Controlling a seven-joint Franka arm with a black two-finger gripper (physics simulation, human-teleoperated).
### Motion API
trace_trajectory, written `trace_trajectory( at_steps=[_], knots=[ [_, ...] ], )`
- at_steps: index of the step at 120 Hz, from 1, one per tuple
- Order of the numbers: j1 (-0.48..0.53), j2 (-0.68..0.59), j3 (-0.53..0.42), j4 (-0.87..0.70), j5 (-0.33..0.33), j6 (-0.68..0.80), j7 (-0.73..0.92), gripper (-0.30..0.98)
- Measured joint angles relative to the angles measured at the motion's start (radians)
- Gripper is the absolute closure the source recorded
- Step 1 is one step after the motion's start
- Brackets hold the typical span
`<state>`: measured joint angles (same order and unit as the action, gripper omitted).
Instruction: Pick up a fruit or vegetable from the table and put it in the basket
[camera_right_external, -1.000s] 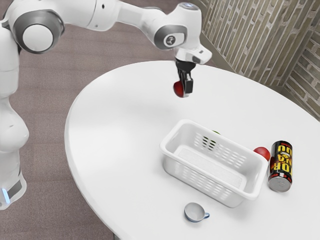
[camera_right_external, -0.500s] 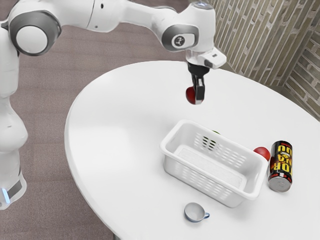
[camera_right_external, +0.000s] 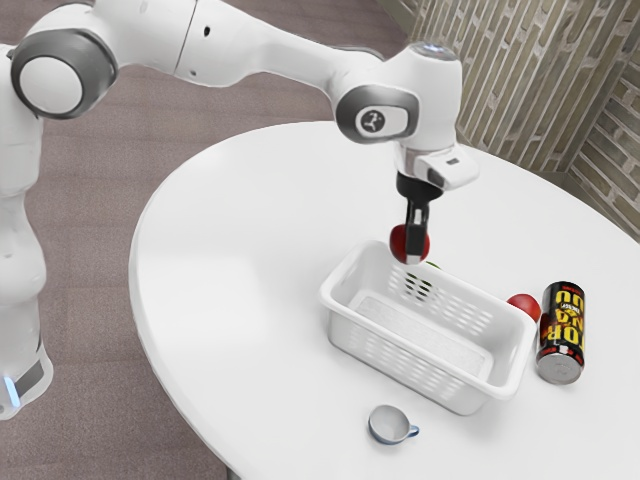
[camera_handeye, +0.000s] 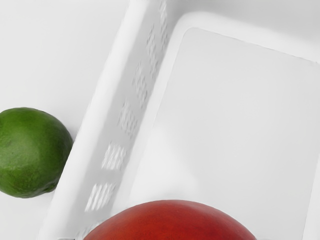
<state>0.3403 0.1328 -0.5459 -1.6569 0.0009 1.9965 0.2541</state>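
Gripper (camera_right_external: 412, 251) closed around a red fruit (camera_right_external: 397, 243), just above the centre of the exterior view, appears poised over the far rim of the white basket (camera_right_external: 345, 335). To place it well, I should carry the fruit inward, toward the exterior view's lower right, until all of it is inside the rim, then lower it near the floor before letting go, so it neither bounces nor rolls hard. The grip should stay firm but gentle on so round a skin. That far wall is the likeliest snag: going down too soon could catch fruit or fingers on it. Just outside it sits a green lime (camera_handeye: 30, 152). Toward the exterior view's right lie another red fruit (camera_right_external: 523, 303) and a dark can (camera_right_external: 562, 335); a small cup (camera_right_external: 388, 425) rests at lower centre.
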Motion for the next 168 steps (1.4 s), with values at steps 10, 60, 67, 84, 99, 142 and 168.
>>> trace_trajectory(
  at_steps=[10,60,67,84,99,142,168],
  knots=[
    [-0.021,0.001,0.0,0.0,-0.001,-0.001,0.0,0.27],
    [-0.123,0.054,0.0,0.005,-0.004,0.003,0.0,0.26],
    [-0.133,0.064,0.0,0.009,-0.005,0.005,-0.001,0.26],
    [-0.137,0.097,0.004,0.009,-0.002,0.021,-0.006,0.27],
    [-0.139,0.105,0.006,0.007,-0.001,0.041,-0.009,0.27],
    [-0.139,0.133,0.018,0.0,0.007,0.115,-0.015,0.22],
    [-0.124,-0.089,0.023,0.08,0.049,-0.077,-0.022,0.07]
  ],
)
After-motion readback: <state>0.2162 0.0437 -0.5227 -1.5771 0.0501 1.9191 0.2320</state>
